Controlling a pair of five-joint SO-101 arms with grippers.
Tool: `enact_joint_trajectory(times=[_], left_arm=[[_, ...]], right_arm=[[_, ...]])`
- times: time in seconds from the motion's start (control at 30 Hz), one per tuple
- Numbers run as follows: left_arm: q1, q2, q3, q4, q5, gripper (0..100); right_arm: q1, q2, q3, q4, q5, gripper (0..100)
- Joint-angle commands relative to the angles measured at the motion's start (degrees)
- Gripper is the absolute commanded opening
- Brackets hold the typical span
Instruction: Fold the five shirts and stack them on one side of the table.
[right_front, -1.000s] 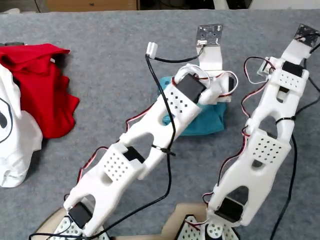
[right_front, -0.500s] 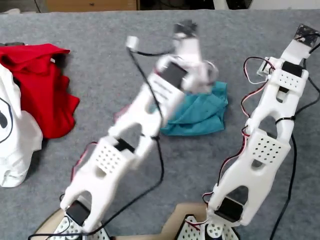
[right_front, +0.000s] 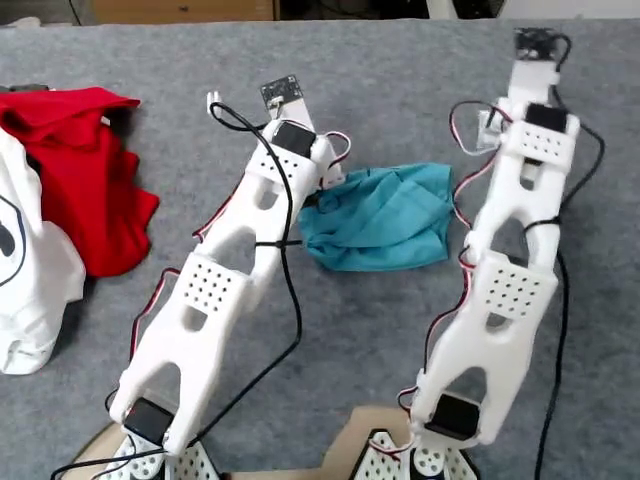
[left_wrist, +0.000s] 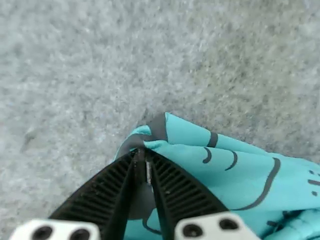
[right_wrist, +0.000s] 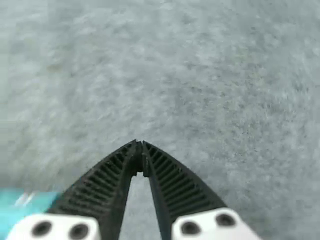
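A crumpled teal shirt (right_front: 385, 215) lies mid-table between the two arms. My left gripper (left_wrist: 144, 150) is shut on its grey-trimmed edge; the teal shirt (left_wrist: 225, 165) trails away from the fingertips. In the high view the left gripper (right_front: 320, 195) sits at the shirt's left edge. My right gripper (right_wrist: 139, 144) is shut with nothing in it, over bare grey felt, and a strip of the teal shirt (right_wrist: 20, 202) lies beside it. The right arm (right_front: 530, 140) stretches along the shirt's right side.
A red shirt (right_front: 85, 170) lies bunched at the far left, partly over a white shirt (right_front: 30, 270) at the left edge. The grey felt table (right_front: 400, 70) is bare behind the teal shirt. The arm bases stand at the front edge.
My left arm has swung left and drawn back, holding the teal shirt's edge; the shirt now lies uncovered. My right arm has shifted left and reached further back.
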Motion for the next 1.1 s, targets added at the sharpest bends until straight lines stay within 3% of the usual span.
enact_joint_trajectory(times=[0.0, 0.1, 0.37, 0.77, 1.07], left_arm=[[-2.11, 0.66, -3.87, 0.26, -0.35, 2], [-2.99, 1.54, -6.15, 0.62, -0.26, 2], [-5.36, 1.98, -7.03, 0.44, -0.26, 2], [-5.71, 1.71, -7.03, 0.62, -0.26, 2], [-5.27, 1.63, -7.03, 0.79, -0.18, 2]], right_arm=[[-6.29, -2.86, -16.04, 17.49, 6.95, 0.5], [-11.56, -1.1, -21.23, 26.29, 12.57, 0.5], [-15.87, 7.69, -21.41, 30.07, 17.41, 0.5], [-22.11, 3.12, -16.84, 32.26, 17.85, 0.5], [-22.37, 2.15, -18.77, 32.18, 18.73, 0.5]])
